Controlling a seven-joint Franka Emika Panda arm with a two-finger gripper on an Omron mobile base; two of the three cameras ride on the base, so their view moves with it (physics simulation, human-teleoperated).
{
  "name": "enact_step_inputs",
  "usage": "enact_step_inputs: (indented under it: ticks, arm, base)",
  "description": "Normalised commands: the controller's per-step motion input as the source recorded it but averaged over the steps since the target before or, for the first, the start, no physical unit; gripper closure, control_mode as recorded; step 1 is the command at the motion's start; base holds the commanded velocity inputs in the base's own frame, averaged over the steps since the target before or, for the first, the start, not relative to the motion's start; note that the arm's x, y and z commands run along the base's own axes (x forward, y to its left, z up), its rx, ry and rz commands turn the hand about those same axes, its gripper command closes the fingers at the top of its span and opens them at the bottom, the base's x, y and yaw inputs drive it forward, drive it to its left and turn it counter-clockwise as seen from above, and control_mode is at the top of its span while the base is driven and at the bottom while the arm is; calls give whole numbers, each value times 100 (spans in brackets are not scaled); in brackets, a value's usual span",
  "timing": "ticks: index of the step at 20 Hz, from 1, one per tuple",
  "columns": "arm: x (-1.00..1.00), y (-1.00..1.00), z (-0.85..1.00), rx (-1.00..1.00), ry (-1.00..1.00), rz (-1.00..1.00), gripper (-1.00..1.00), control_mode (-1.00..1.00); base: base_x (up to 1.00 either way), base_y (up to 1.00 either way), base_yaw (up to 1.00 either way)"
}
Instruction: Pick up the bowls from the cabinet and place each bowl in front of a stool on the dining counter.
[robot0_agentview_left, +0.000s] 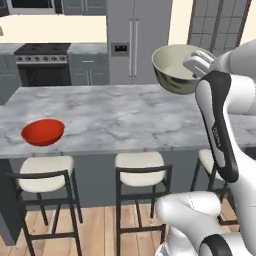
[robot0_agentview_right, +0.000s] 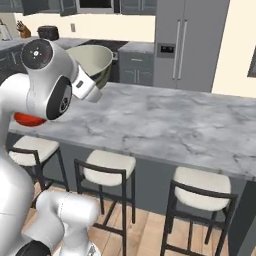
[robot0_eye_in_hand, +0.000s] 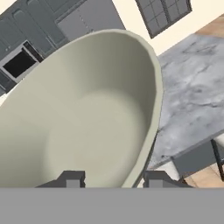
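Now we have the cream bowl (robot0_agentview_left: 175, 67) up in the gripper (robot0_eye_in_hand: 113, 178), whose two dark tips straddle the rim — one inside the bowl, one outside — so we read it as clamped on the bowl's wall, carried high and tilted, still short of the dining counter (robot0_agentview_left: 125, 117). Below and well to the left of the gripper, the red bowl (robot0_agentview_left: 43, 131) already sits on the marble near the counter's front edge, in front of the leftmost stool (robot0_agentview_left: 46, 167). In our judgement the step in hand is setting this second bowl before another stool: the middle stool (robot0_agentview_left: 140, 163) lies below the gripper and somewhat to its left, a third stool (robot0_agentview_right: 205, 187) further right. To do it well, we should bring the bowl level before lowering it, since a rim grip on a tilted, rounded bowl could let it swing or land on its edge. We should descend straight over the marble just behind the chosen seat, near the front edge but not overhanging it — and let go only once the base rests flat.
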Motion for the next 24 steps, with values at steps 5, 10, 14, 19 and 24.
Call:
enact_step_inputs:
  ticks: [5, 10, 14, 19, 24]
  arm:
    - [0, 0, 0, 0, 0, 0, 100, 100]
    - [0, 0, 0, 0, 0, 0, 100, 100]
    - [0, 0, 0, 0, 0, 0, 100, 100]
    - [0, 0, 0, 0, 0, 0, 100, 100]
    - [10, 5, 0, 0, 0, -4, 100, -100]
  base:
    - [100, 0, -2]
    - [92, 3, -6]
    - [48, 3, -24]
    - [33, 11, -33]
    - [42, 30, -25]
